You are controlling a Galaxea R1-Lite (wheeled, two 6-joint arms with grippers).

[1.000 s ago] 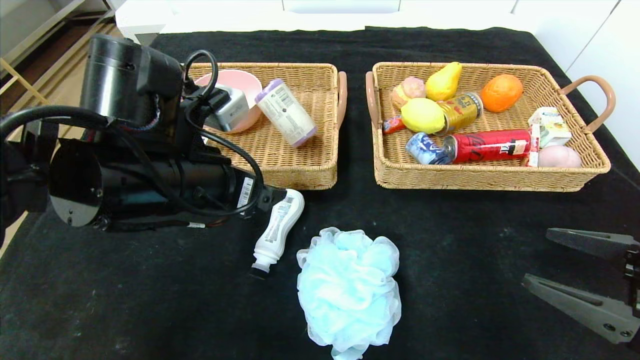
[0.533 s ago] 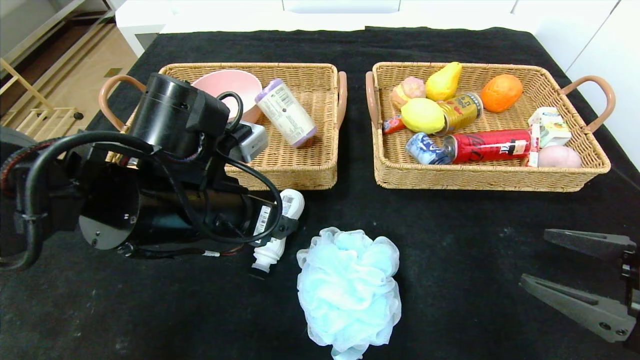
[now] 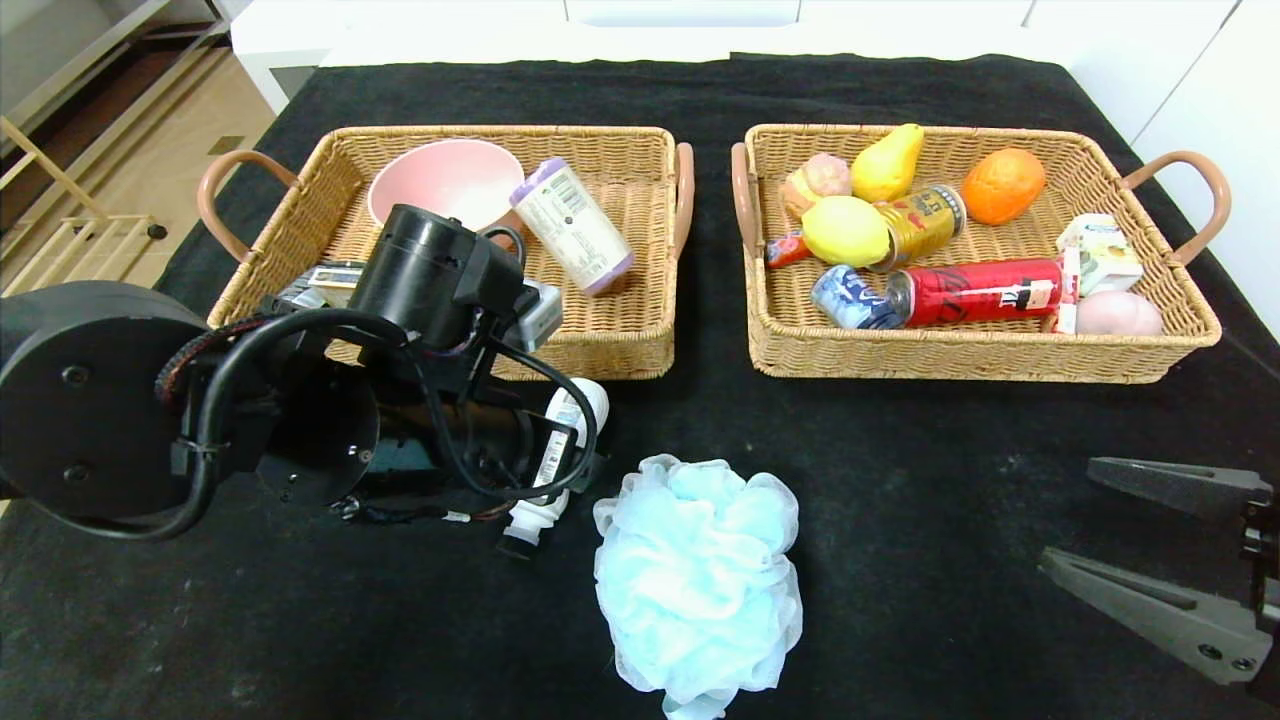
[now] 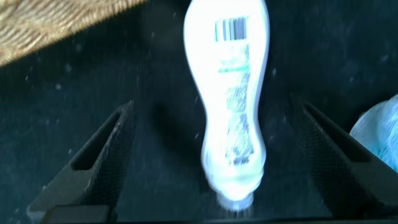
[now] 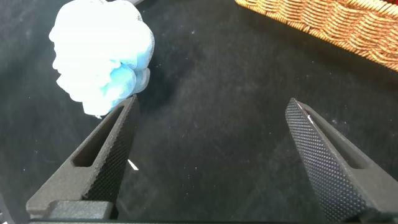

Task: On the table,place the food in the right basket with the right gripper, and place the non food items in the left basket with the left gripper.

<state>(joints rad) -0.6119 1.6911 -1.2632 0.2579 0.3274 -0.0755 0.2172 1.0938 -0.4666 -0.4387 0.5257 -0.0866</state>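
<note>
A white bottle (image 3: 578,402) lies on the black table in front of the left basket (image 3: 600,358), partly hidden under my left arm. In the left wrist view the bottle (image 4: 233,106) lies lengthwise between the fingers of my left gripper (image 4: 213,109), which is open and not touching it. A light blue bath pouf (image 3: 698,580) lies on the table at front centre and also shows in the right wrist view (image 5: 102,53). My right gripper (image 3: 1070,515) is open and empty at the front right, seen over bare cloth (image 5: 211,102).
The left basket holds a pink bowl (image 3: 445,180) and a purple-capped container (image 3: 570,225). The right basket (image 3: 950,355) holds a lemon (image 3: 845,230), a pear, an orange, cans and packets. A floor drop lies beyond the table's left edge.
My left arm has moved mostly down, so its gripper now straddles the white bottle. The right arm has not moved.
</note>
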